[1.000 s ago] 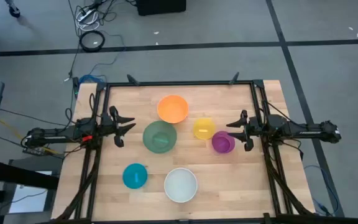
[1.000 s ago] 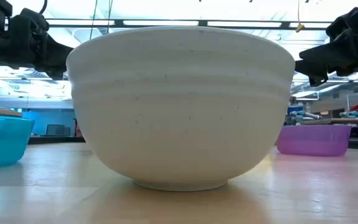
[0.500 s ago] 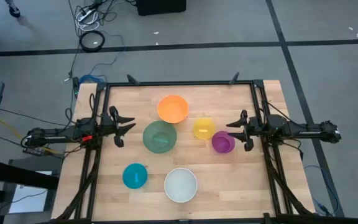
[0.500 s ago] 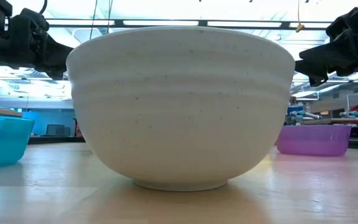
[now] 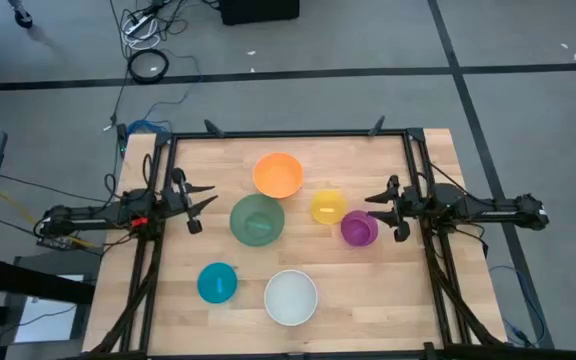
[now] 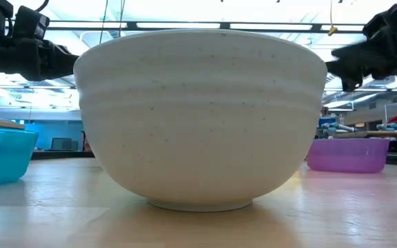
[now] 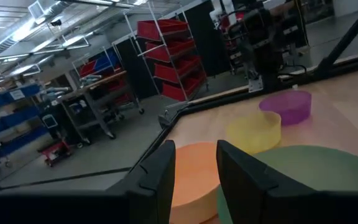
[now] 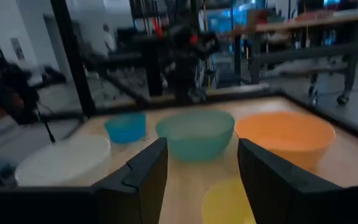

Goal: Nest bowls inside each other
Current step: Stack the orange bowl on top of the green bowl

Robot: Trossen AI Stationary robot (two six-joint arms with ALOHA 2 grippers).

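Six bowls stand upright and apart on their bases on the wooden table (image 5: pixel 388 300): orange (image 5: pixel 277 174) at the far middle, green (image 5: pixel 257 219), yellow (image 5: pixel 328 206), purple (image 5: pixel 358 228), blue (image 5: pixel 217 282) and white (image 5: pixel 291 297) near the front edge. My left gripper (image 5: pixel 204 207) hovers open at the table's left side, level, pointing at the green bowl (image 7: pixel 303 180) and the orange bowl (image 7: pixel 191 180). At the right side my right gripper (image 5: pixel 375 213) hovers open just right of the purple bowl. Nothing sits between either pair of fingers.
A black frame (image 5: pixel 288 133) runs along the table's far, left and right edges. In the low view the white bowl (image 6: pixel 202 117) fills the foreground, flanked by the blue bowl (image 6: pixel 2 155) and the purple bowl (image 6: pixel 347 155). Bare wood lies at the near right.
My left gripper has rolled about its own pointing line while staying in place. No bowl has moved.
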